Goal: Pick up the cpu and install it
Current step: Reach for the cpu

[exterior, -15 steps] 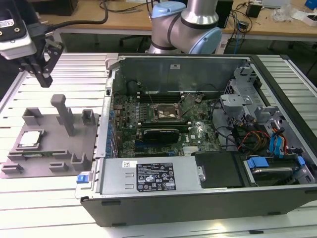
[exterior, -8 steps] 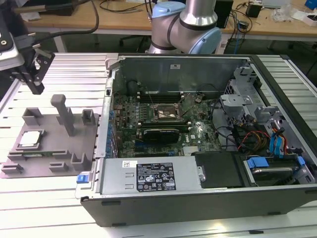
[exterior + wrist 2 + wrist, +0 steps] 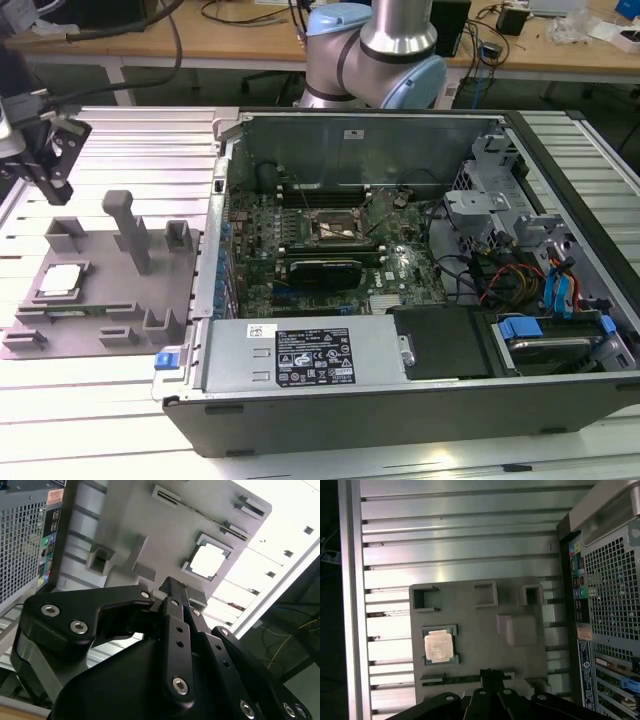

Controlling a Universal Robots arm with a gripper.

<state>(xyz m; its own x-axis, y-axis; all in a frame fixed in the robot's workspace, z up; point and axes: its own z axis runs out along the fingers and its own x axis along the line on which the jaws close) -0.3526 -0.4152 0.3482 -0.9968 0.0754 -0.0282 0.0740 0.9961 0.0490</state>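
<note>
The cpu [image 3: 60, 280] [image 3: 207, 561] [image 3: 439, 646] lies flat in a square pocket of the grey plate [image 3: 100, 300], which rests on the slatted table [image 3: 130, 150] beside the open computer case [image 3: 400, 400]. The gripper [image 3: 52, 185] hangs above the plate's edge, well apart from the cpu and partly cut off at the exterior view's left. In both wrist views its dark fingers [image 3: 172, 587] [image 3: 487, 673] meet in one tip, clenched on nothing, and its body hides part of the plate.
</note>
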